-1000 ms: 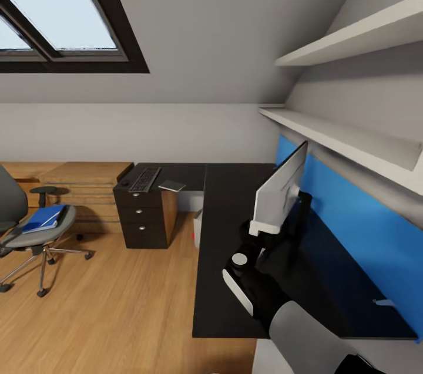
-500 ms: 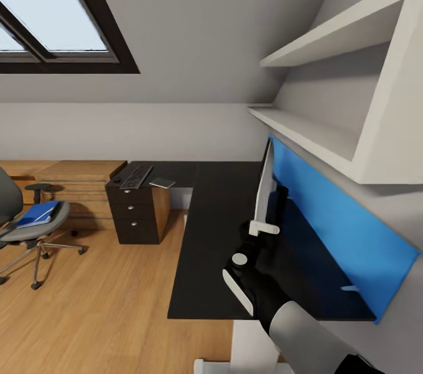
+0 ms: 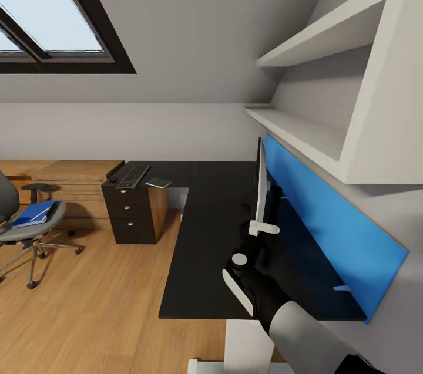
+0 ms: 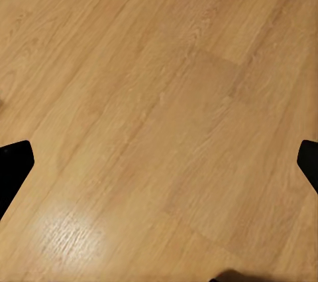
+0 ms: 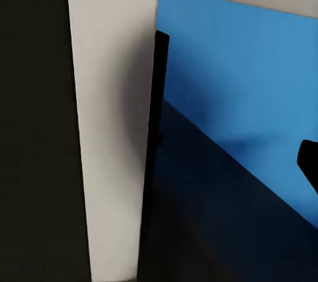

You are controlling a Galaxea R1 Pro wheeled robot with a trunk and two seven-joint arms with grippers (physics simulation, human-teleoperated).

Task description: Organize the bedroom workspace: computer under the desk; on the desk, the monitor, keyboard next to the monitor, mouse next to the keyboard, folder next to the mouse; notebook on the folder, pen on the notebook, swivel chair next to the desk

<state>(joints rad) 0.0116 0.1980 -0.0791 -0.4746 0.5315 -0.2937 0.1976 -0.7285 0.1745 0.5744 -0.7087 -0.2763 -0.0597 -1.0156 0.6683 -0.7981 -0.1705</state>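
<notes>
**Monitor on the worktop**

Holding the right hand (image 3: 257, 232) wide open by the monitor, above the black worktop (image 3: 205, 233), close beside the blue wall panel (image 3: 329, 227). Risking a topple if knocked. Left hand (image 4: 159, 162) spread over bare floor (image 4: 159, 96).

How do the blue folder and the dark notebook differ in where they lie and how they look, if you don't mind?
The folder is bright blue with white page edges; the notebook is dark grey. The folder lies on the swivel chair seat, whereas the notebook lies on the desk, beside the keyboard. The folder looks larger than the notebook. Both lie flat.
</notes>
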